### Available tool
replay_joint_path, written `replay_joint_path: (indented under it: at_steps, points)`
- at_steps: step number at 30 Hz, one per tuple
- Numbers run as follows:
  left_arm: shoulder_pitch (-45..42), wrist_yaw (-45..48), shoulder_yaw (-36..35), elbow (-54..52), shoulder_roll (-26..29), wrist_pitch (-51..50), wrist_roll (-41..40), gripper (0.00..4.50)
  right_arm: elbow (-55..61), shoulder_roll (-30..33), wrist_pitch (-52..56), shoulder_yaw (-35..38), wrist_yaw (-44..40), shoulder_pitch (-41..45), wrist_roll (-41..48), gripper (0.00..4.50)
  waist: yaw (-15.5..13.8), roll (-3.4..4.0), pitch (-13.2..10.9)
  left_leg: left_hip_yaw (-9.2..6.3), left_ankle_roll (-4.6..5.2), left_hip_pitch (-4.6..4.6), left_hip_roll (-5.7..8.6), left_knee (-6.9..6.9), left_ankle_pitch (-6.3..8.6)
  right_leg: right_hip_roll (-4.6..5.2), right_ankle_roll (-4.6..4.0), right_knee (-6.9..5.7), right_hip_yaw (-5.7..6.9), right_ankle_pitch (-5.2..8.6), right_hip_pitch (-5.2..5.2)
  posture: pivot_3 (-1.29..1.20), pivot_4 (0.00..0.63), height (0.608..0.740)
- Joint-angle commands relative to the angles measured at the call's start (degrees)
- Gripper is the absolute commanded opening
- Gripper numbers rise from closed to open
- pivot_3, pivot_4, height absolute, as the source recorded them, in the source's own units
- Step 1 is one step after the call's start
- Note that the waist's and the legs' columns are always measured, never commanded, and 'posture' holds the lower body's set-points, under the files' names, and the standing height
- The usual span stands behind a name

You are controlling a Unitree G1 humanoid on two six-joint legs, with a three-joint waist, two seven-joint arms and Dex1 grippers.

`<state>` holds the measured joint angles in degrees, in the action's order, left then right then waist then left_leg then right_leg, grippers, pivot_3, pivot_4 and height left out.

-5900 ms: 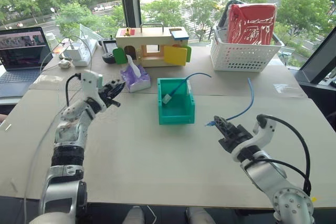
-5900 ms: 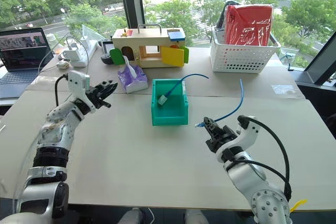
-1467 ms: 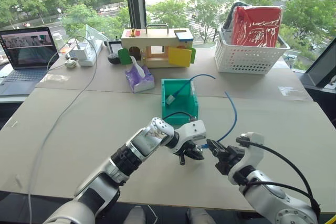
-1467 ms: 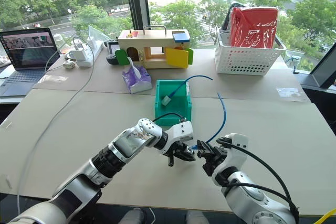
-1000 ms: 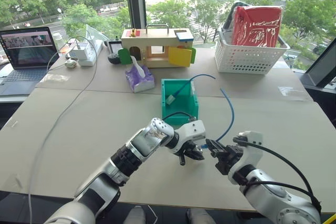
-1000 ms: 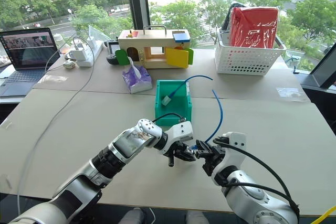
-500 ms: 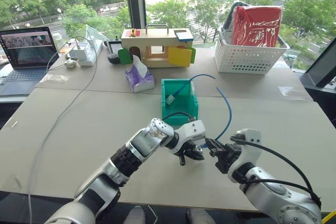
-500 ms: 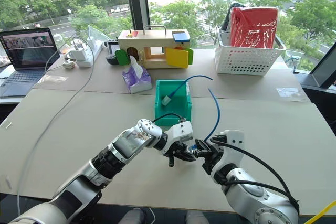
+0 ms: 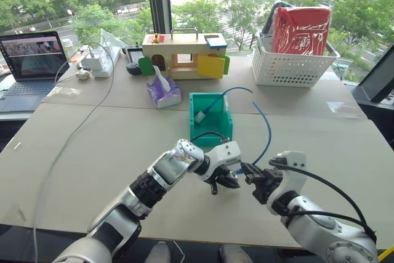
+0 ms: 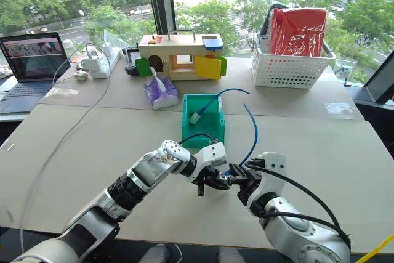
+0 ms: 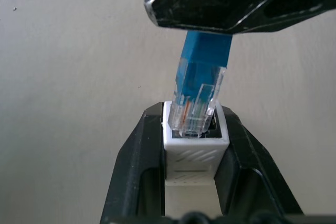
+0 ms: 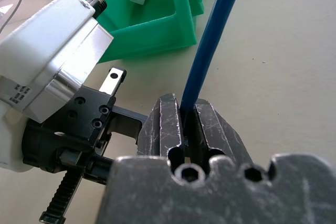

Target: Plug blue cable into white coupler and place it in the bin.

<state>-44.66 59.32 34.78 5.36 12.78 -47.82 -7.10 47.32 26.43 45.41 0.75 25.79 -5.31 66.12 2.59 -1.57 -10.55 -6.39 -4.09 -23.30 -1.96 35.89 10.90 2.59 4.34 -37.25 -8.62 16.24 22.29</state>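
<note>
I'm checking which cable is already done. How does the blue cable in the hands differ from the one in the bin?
The blue cable is pinched in the right hand, its plug at the white coupler held by the left hand. The second blue cable touches neither hand, trailing over the teal bin wall with its coupler inside. Both are thin and bright blue.

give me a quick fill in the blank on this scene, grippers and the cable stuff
The left gripper is shut on the white ____.
The right gripper pinches the blue cable just behind its clear ____.
Another blue cable with a white block on its end already lies in the teal ____.
The plug's tip sits at the coupler's ____, not fully pushed in.

Missing words: coupler; plug; bin; socket
</note>
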Motion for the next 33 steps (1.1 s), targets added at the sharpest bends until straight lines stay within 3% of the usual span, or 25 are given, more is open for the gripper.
replay_joint_path:
  at_steps: [1,18,33]
  points:
    - [1.0,0.3,1.9,0.0,-0.4,-0.9,-0.2,0.70,2.9,0.4,0.5,0.4,0.7,0.5,1.1,0.00,0.0,0.00,0.0,0.00,0.00,0.00,0.00,0.00,0.00,0.00,0.00,0.00,0.00,0.00,0.00,0.00,0.150,0.740]
    - [0.8,0.2,2.3,0.1,-0.4,-0.5,0.3,0.70,2.3,0.4,3.5,-3.4,0.7,3.2,2.5,0.00,0.0,0.00,0.0,0.00,0.00,0.00,0.00,0.00,0.00,0.00,0.00,0.02,0.00,0.00,0.00,0.00,0.150,0.740]
    - [0.8,0.0,2.6,-0.2,-0.5,-0.7,0.5,0.70,2.5,1.2,4.2,-0.8,6.0,2.1,4.6,0.00,0.0,-0.01,0.0,0.00,0.00,0.00,0.00,0.00,0.00,0.00,-0.01,0.03,0.00,0.00,-0.01,0.00,0.150,0.740]
